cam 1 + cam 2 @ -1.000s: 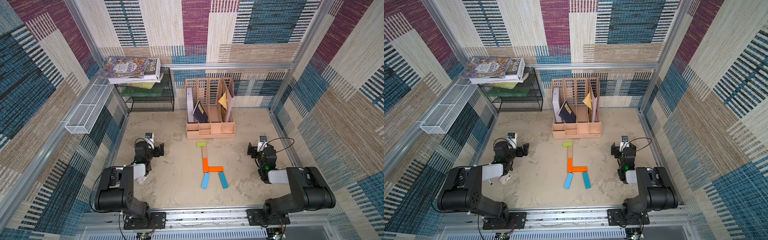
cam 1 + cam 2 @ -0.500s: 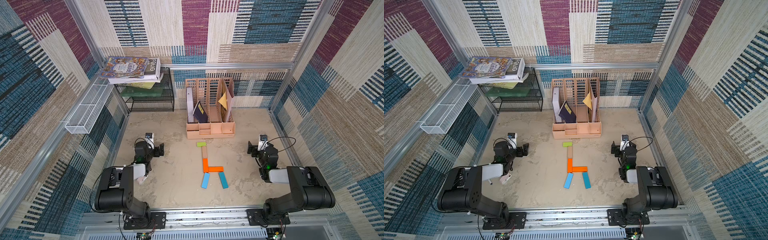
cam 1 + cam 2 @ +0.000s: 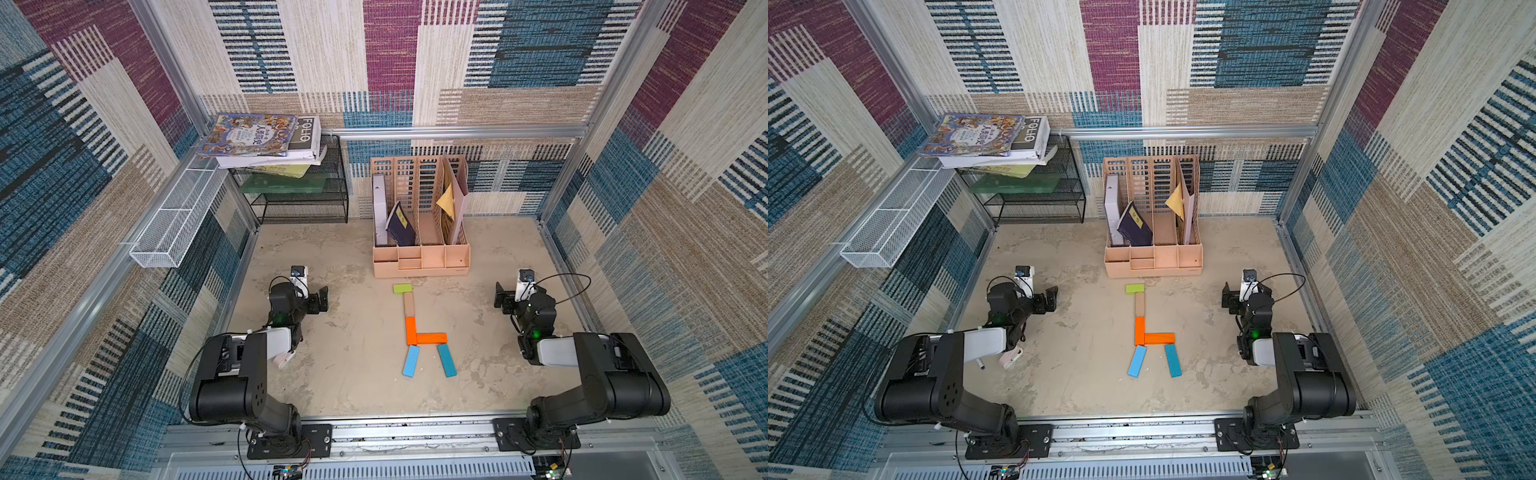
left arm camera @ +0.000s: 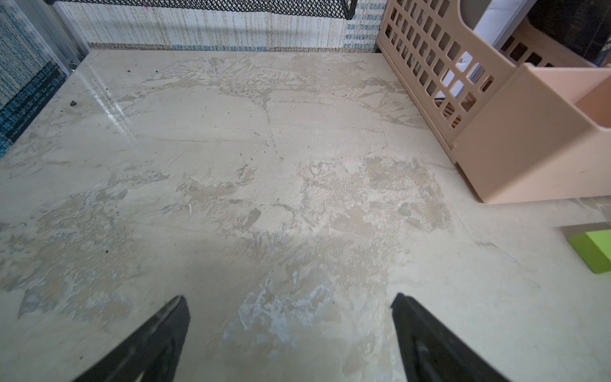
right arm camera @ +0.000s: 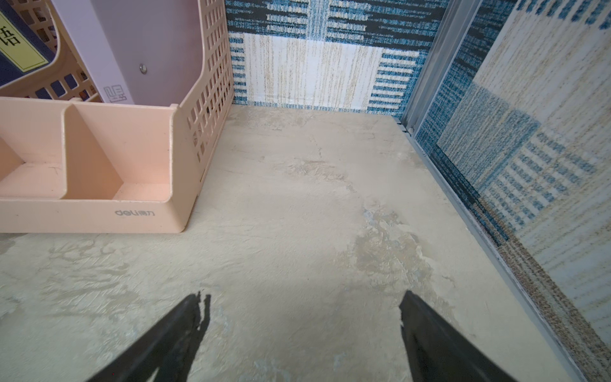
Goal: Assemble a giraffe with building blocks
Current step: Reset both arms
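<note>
The giraffe (image 3: 410, 322) lay flat at the middle of the surface, head toward the far edge. A lime-green block (image 3: 402, 288) topped a tan block (image 3: 409, 305); a lengthwise orange block (image 3: 410, 332) and a crosswise orange block (image 3: 433, 338) formed an L; a blue block (image 3: 410, 360) and a second blue block (image 3: 446, 360) splayed toward the near edge.

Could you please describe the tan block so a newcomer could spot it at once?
Find the peach desk organiser at the rear; the giraffe lies flat just before it. The tan block sits between the lime-green block and an orange block, the only wood-coloured piece.
</note>
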Action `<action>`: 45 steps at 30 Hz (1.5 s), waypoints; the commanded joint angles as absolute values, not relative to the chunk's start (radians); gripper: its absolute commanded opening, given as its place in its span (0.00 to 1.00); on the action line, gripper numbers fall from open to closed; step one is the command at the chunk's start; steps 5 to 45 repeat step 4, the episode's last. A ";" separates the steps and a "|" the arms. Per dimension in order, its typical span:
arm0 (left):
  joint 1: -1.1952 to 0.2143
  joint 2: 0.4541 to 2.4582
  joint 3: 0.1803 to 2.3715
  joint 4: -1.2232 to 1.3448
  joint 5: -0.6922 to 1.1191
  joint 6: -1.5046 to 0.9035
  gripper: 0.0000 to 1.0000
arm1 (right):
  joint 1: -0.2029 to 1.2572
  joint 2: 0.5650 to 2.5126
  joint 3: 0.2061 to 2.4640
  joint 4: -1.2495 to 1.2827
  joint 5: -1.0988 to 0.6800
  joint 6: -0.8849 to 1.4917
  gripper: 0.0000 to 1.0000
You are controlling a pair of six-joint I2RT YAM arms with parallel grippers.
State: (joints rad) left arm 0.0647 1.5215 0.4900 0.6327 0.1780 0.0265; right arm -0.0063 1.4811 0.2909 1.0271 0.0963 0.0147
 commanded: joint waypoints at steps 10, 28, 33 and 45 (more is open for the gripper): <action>0.064 1.520 0.492 0.643 0.176 0.031 0.99 | -0.006 1.478 0.290 1.055 0.097 0.019 0.96; 0.064 1.520 0.492 0.643 0.176 0.031 0.99 | -0.006 1.478 0.290 1.055 0.097 0.019 0.96; 0.064 1.520 0.492 0.643 0.176 0.031 0.99 | -0.006 1.478 0.290 1.055 0.097 0.019 0.96; 0.064 1.520 0.492 0.643 0.176 0.031 0.99 | -0.006 1.478 0.290 1.055 0.097 0.019 0.96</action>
